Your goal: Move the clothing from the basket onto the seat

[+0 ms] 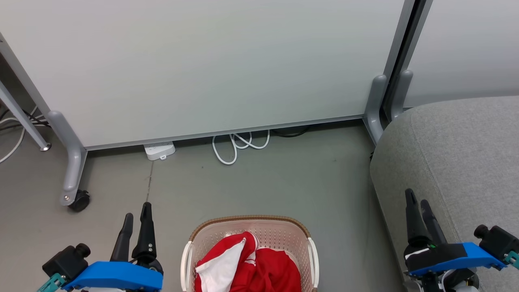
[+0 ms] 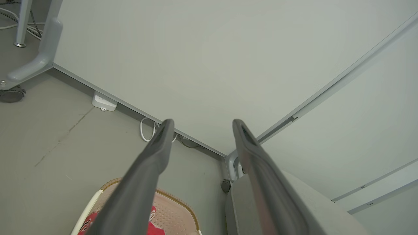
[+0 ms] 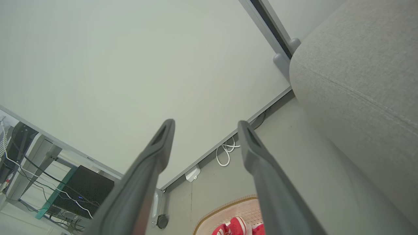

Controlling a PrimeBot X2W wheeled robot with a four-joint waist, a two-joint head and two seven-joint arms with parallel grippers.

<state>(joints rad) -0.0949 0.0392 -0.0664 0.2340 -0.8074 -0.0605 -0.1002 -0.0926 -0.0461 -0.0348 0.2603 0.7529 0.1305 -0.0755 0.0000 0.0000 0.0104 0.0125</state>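
Observation:
The cream basket [image 1: 211, 233] with a brown rim stands on the floor at the bottom centre of the head view. Red clothing [image 1: 263, 267] with a white panel is heaped inside it. The basket [image 2: 176, 209] and a bit of red clothing [image 2: 89, 222] show low in the left wrist view; the basket [image 3: 225, 209] and red clothing [image 3: 236, 225] show low in the right wrist view. The grey seat [image 1: 458, 162] fills the right side. My left gripper [image 1: 137, 217] hangs open left of the basket. My right gripper [image 1: 417, 205] is open over the seat's left side. Both hold nothing.
A pale partition wall [image 1: 211, 65] on grey wheeled feet [image 1: 75, 194] closes the far side. A white power strip [image 1: 159, 150] and a coiled white cable [image 1: 237, 145] lie at its base. Grey floor [image 1: 284, 178] lies between basket, wall and seat.

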